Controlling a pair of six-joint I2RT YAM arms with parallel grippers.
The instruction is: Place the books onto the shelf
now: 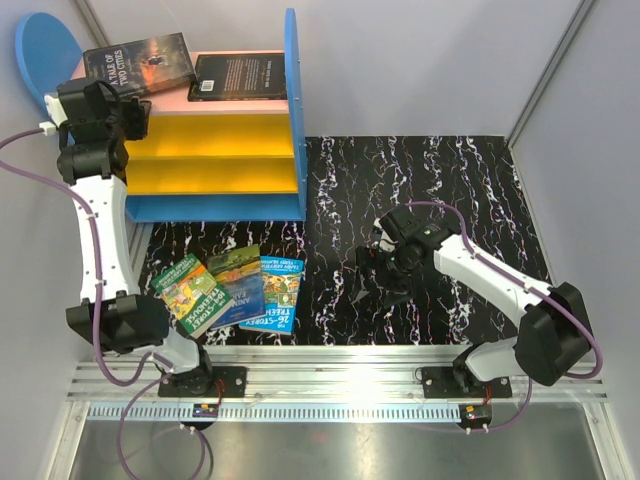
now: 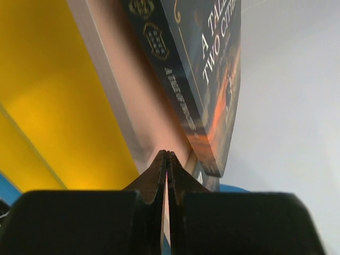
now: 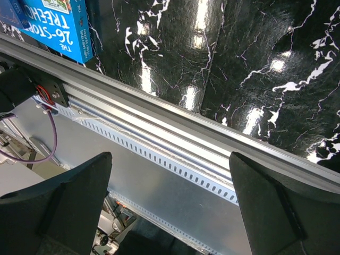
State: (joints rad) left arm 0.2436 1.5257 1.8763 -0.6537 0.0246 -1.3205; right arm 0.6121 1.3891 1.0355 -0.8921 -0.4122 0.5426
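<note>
We saw pale grey walls [image 1: 420, 60] closing in the work area at the back and on both sides, with slim metal struts [image 1: 546, 68] running down the corners. The tabletop [image 1: 450, 190] was glossy black with white marble-like veins, and it threw back bright patches of overhead light. Along its near edge ran a ribbed aluminium rail [image 1: 340, 362], then a perforated metal strip [image 1: 330, 412], and below that a dull grey sheet [image 1: 330, 450].

Black marbled tabletop [image 1: 430, 190] (white veins), aluminium rail [image 1: 340, 362], grey walls [image 1: 420, 60]
</note>
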